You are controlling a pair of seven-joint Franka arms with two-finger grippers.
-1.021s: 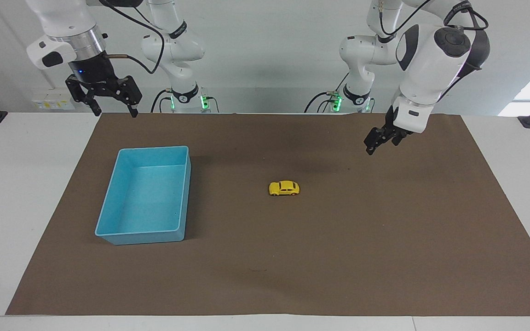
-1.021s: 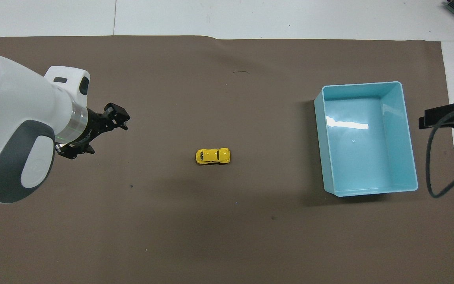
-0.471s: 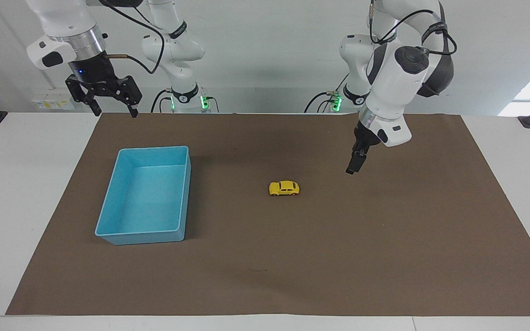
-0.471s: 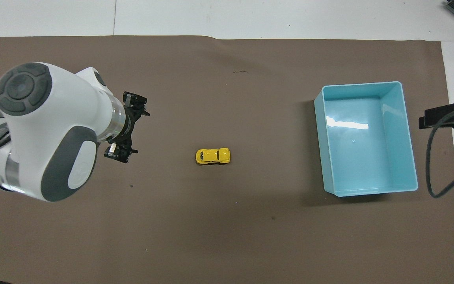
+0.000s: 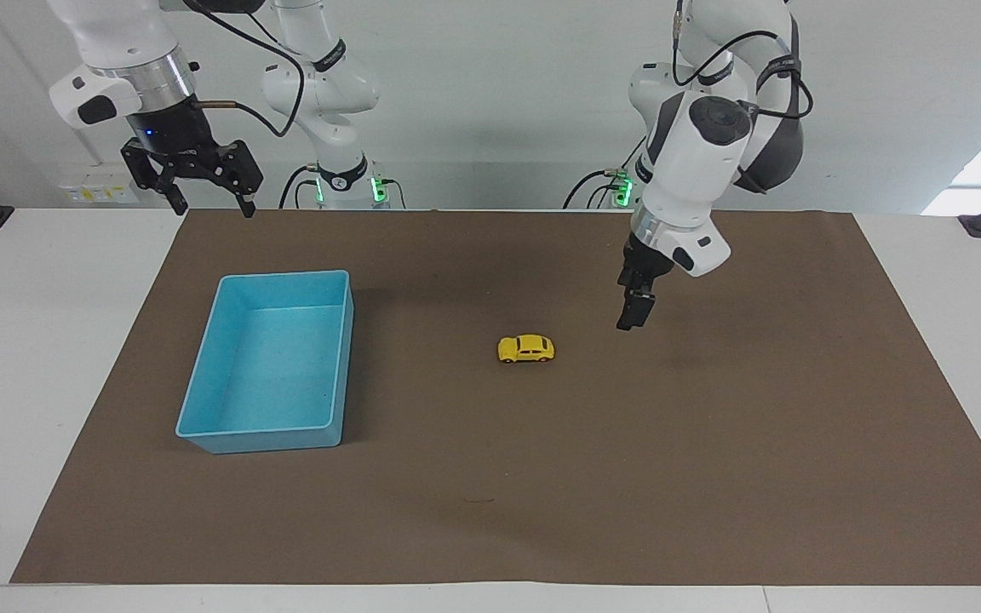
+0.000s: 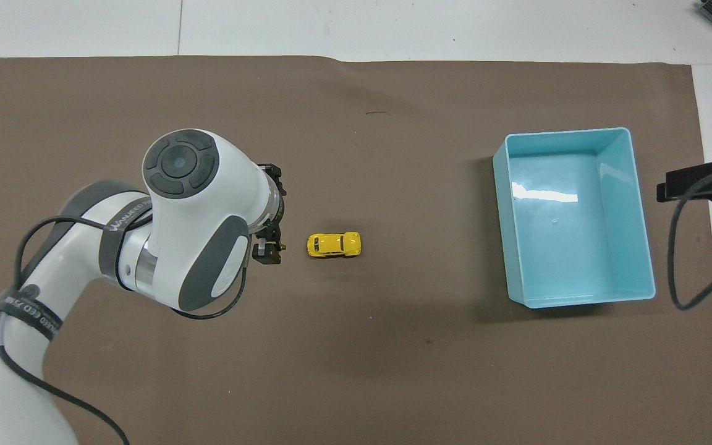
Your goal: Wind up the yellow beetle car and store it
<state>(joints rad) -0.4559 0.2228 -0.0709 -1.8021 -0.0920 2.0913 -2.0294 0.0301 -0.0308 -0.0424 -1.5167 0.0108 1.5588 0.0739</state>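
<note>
Left gripper (image 5: pixel 631 317) closes in on yellow beetle car (image 5: pixel 526 348)

Fingers spread, it should centre over the car's flanks before descending; right gripper (image 5: pixel 205 200) waits spread near the blue bin (image 5: pixel 344 358).

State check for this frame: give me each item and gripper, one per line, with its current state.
yellow beetle car: on its wheels on the brown mat, untouched.
blue bin: upright, empty.
left gripper: open, raised over the mat beside the car.
right gripper: open, waiting raised near the blue bin's end.
</note>
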